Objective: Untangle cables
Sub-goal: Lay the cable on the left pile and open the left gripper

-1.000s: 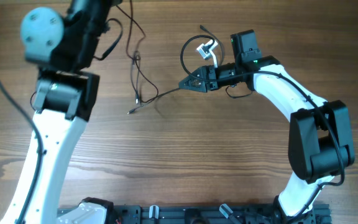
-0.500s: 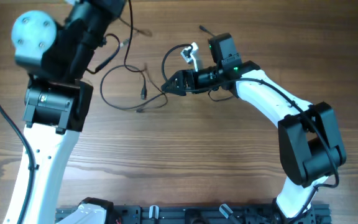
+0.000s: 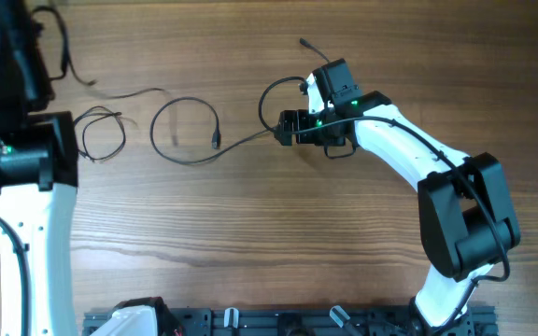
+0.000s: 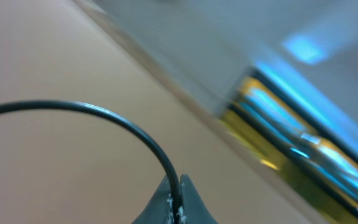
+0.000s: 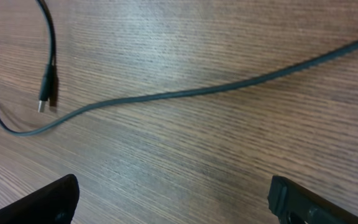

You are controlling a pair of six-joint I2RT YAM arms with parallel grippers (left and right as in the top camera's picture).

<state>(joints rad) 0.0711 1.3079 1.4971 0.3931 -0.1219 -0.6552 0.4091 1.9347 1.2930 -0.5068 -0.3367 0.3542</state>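
Overhead: shows the cables (image 3: 246, 140) drawn out leftward in loose loops across the bench (image 3: 250, 233), no longer gathered near the middle as a second earlier. Places the left arm far over at the left edge, well away from its former spot; in the wrist view, left hand (image 4: 174, 202) pinched together on one thin strand. Finds the right hand (image 3: 284, 128) spread wide above the strand's right stretch, clasping nothing. Marks a small plug (image 5: 45, 87) lying flat on the wood.
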